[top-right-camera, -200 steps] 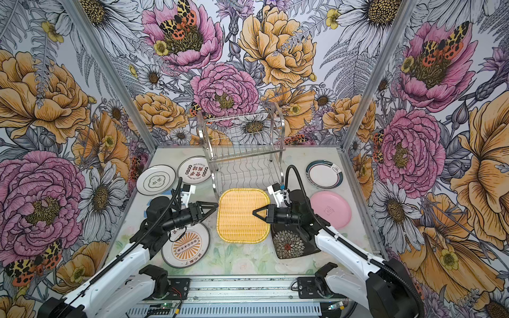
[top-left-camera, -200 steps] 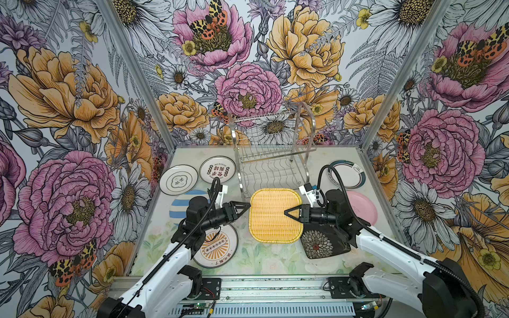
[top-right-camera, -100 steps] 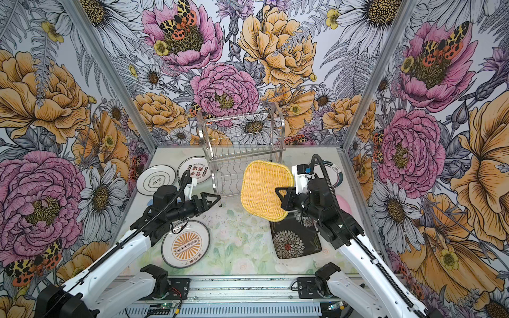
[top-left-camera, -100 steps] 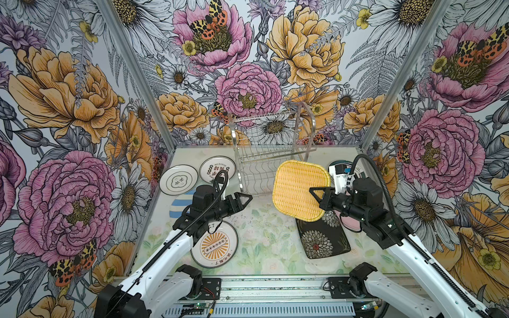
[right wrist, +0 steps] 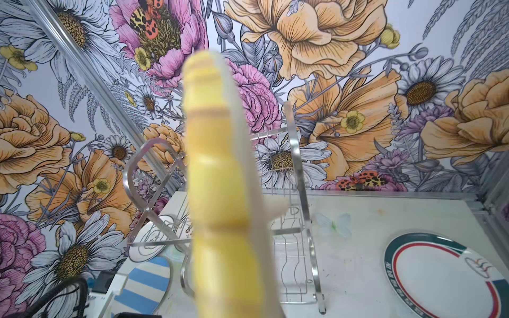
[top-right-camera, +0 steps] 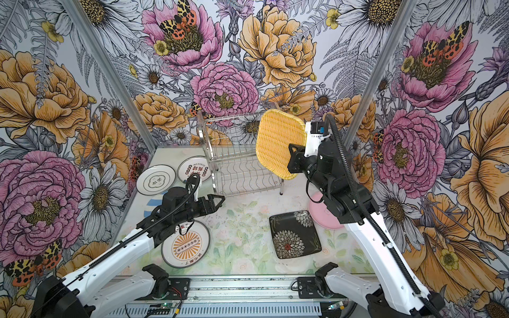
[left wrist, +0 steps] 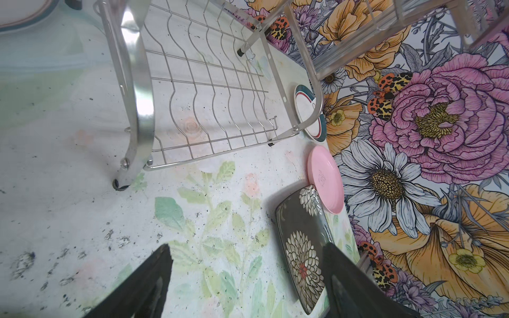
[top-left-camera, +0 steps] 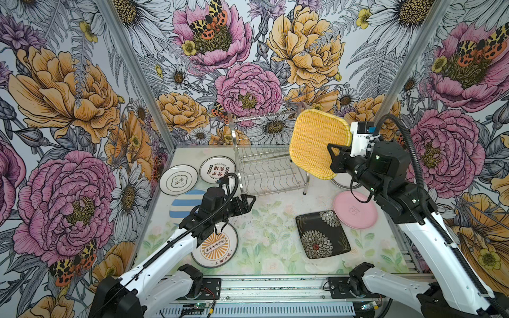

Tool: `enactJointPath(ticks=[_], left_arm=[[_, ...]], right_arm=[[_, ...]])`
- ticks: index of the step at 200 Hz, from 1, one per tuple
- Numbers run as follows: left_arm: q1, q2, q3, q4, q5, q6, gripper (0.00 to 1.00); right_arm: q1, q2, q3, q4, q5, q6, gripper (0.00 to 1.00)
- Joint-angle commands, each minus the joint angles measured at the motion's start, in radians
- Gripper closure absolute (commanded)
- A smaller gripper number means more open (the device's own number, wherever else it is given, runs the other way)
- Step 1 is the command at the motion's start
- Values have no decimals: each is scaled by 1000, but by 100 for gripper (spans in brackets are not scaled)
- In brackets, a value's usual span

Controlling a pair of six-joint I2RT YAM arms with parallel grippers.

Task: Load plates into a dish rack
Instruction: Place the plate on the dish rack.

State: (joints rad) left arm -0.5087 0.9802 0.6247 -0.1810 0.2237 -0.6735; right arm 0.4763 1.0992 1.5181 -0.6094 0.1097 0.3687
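Observation:
My right gripper (top-left-camera: 334, 154) (top-right-camera: 293, 155) is shut on the edge of the yellow woven-look plate (top-left-camera: 316, 143) (top-right-camera: 279, 141). It holds the plate on edge in the air, by the right end of the chrome dish rack (top-left-camera: 267, 165) (top-right-camera: 237, 165). In the right wrist view the plate (right wrist: 220, 192) is a blurred yellow band that hides the jaws. My left gripper (top-left-camera: 249, 201) (top-right-camera: 219, 199) (left wrist: 245, 275) is open and empty, low over the table in front of the rack's left leg. No plate stands in the rack (left wrist: 206, 96).
Flat on the table lie two white plates with black characters (top-left-camera: 178, 179) (top-left-camera: 217, 169), a blue-striped plate (top-left-camera: 184, 203), an orange-sunburst plate (top-left-camera: 217, 247), a black flowered plate (top-left-camera: 321, 234), a pink plate (top-left-camera: 355, 210) and a teal-rimmed plate (right wrist: 440, 275). Flowered walls close in three sides.
My right arm lifted the yellow plate higher, turned it on edge and carried it back to the rack's right end. My left gripper opened and stayed about where it was.

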Motion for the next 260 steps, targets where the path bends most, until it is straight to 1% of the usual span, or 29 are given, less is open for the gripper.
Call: enactJointPath(ticks=[1,47,88,112,165,201,260], left_arm=[[-10,-2,-3,39,-45,24,13],[-10,9,-8,60,-50,23,11],[-11,12,-8,66,-51,25,8],[-11,15,-14,79,-55,19,7],[-8,20,-17,83,-54,17,5],[2,15,-23,81,-53,17,4],[19,15,-29,83,-43,17,4]], right_arm=[[6,40,57,162,109,-83,100],[55,142,40,442,266,-207,100],[58,245,44,648,346,-291,100],[58,307,48,733,398,-326,100],[58,419,63,828,429,-332,100],[58,457,57,879,460,-333,100],[55,502,50,906,486,-335,100]])
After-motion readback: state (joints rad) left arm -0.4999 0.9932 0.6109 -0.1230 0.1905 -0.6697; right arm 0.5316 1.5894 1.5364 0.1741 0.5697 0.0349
